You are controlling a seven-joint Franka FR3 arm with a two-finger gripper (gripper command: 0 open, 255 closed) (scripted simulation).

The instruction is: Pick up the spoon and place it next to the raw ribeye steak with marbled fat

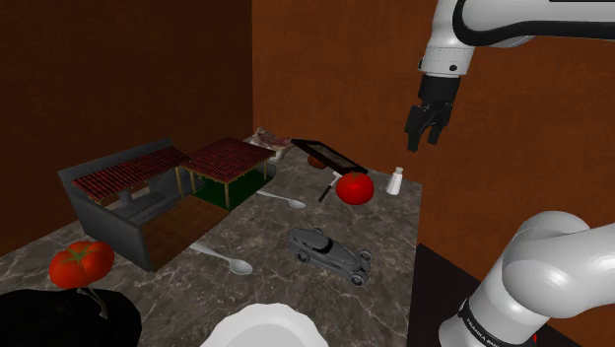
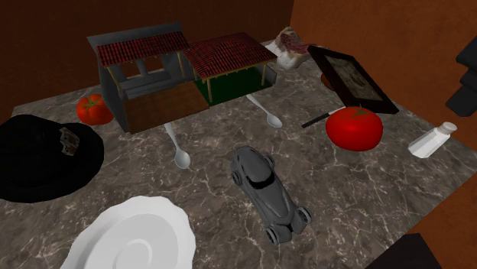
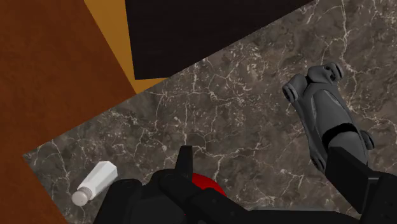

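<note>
We judge nothing done yet: our gripper [image 1: 424,135] hangs high above the table [image 1: 384,222], fingers apart and empty. One spoon [image 1: 284,200] lies near the steak [image 1: 264,138], a second spoon [image 1: 227,260] farther off. Grasping, carrying and placing all remain.

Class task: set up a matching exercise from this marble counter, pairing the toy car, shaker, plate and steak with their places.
Things: 1 toy car; 2 shaker; 3 plate; 4 steak.
Places: A far corner, beside the dark frame; B nearest the black hat; C beside a tomato, near the counter edge; D middle of the counter.
Pairs: 1-D, 2-C, 3-B, 4-A.
</note>
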